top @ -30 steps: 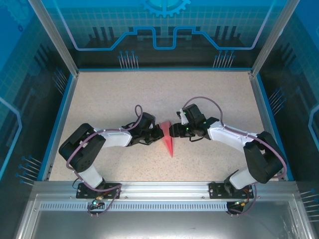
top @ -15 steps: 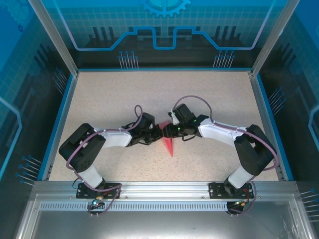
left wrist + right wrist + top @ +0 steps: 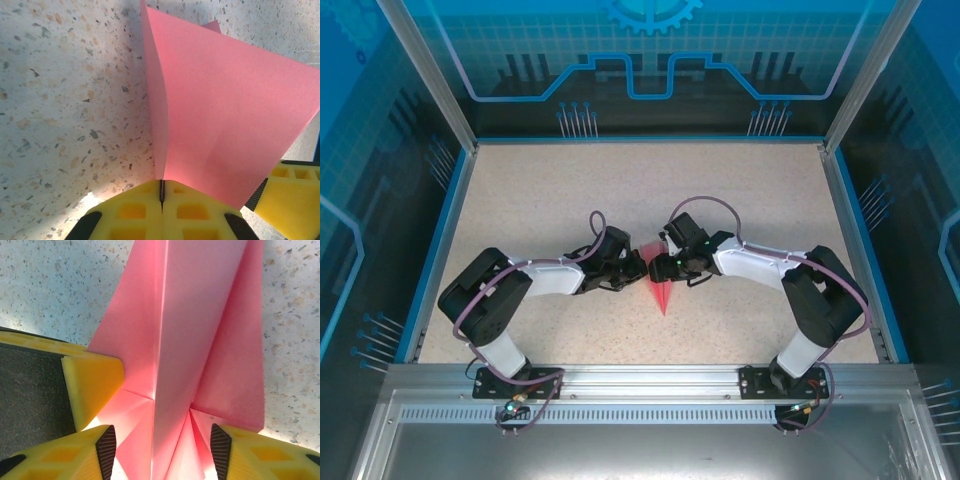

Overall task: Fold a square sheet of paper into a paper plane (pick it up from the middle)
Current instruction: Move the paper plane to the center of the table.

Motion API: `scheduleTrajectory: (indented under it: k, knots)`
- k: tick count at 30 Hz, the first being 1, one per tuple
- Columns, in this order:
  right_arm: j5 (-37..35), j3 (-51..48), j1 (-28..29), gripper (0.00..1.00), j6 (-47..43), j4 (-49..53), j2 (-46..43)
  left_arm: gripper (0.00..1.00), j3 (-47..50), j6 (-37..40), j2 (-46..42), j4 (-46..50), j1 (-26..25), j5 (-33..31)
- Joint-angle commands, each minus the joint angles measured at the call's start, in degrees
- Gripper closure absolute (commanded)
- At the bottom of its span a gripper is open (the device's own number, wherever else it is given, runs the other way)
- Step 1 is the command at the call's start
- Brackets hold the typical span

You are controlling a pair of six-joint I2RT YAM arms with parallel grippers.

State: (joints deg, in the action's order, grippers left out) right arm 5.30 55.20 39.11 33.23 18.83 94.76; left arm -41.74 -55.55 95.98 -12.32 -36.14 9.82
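The left gripper [image 3: 161,196] is clenched on the paper plane [image 3: 660,291], its two yellow fingers pressed flat together with the plane's left fold caught in the seam between them, so that one pink panel stands up from the speckled table [image 3: 560,190] and leans away to the right. The plane lies in the middle of the table, squarely between the two wrists. Its long axis runs from the wide end up among the fingers down to a sharp tip pointing at the near edge, crosswise to both arms. The right gripper [image 3: 162,446] meets it from the opposite side with jaws released and set apart, straddling the centre crease at the wide end, one dark pad on either side of the raised fold and neither seeming to press on it. Both arms are about equally close, so the coming move likely turns on the right jaws closing across that crease, square to the plane's length
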Motion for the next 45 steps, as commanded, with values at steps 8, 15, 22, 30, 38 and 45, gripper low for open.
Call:
scheduleTrajectory:
  k: [8,15,22,30,38,45]
  knots:
    - [-0.7,-1.4,1.6,0.39,0.9,1.6,-1.0,1.00,-0.4,0.1,0.3,0.8,0.3,-1.2]
    - [2.7,-2.3,2.9,0.39,3.2,0.5,-0.5,1.00,-0.7,0.1,0.4,0.8,0.4,-0.9]
    - [5.1,-4.5,3.1,0.36,7.1,-3.7,-1.9,1.00,-0.5,0.0,0.6,0.5,0.3,-0.6]
    - [4.4,-4.5,3.0,0.46,7.0,-3.7,-0.9,1.00,-0.4,0.0,0.4,0.4,0.3,-0.4]
    - [0.3,-3.4,3.7,0.57,7.1,-1.0,0.9,1.00,-0.6,0.0,0.3,0.4,0.3,-0.1]
    - [-0.7,-2.2,4.3,0.60,7.1,-0.4,2.2,0.95,-0.7,-0.3,0.0,0.9,0.4,0.0]
